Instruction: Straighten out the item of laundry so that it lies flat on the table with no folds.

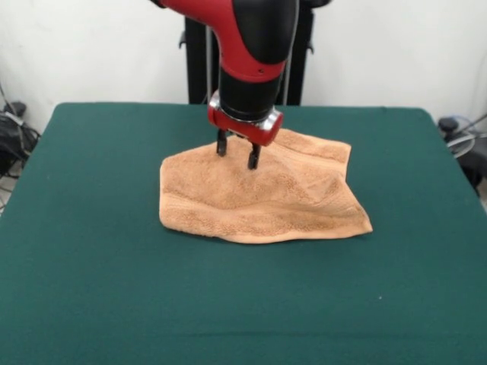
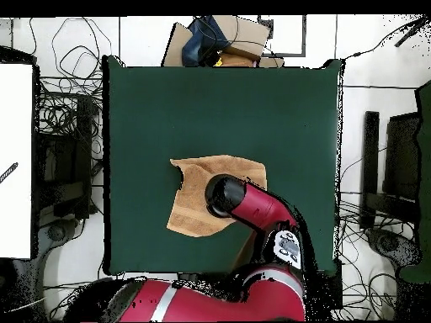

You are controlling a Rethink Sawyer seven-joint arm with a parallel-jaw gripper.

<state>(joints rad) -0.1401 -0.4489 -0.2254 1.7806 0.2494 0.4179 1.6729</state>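
The light orange-tan terry towel [image 1: 262, 194] lies rumpled on the dark green table [image 1: 99, 274], with ridges and folds across its middle and an uneven outline. It also shows in the overhead view [image 2: 195, 195], near the table's [image 2: 219, 101] middle. My gripper [image 1: 237, 156] hangs from the red and black arm over the towel's middle. Its two black fingers [image 1: 253, 157] stand a little apart, tips down at the cloth, holding nothing that I can see. In the overhead view the arm's wrist hides the gripper and part of the towel.
Cables and equipment lie beyond the table's left and right edges [image 1: 15, 129]. The robot's black pedestal [image 1: 196, 68] stands behind the far edge. Boxes and a bag [image 2: 220, 42] sit off the table's top edge in the overhead view.
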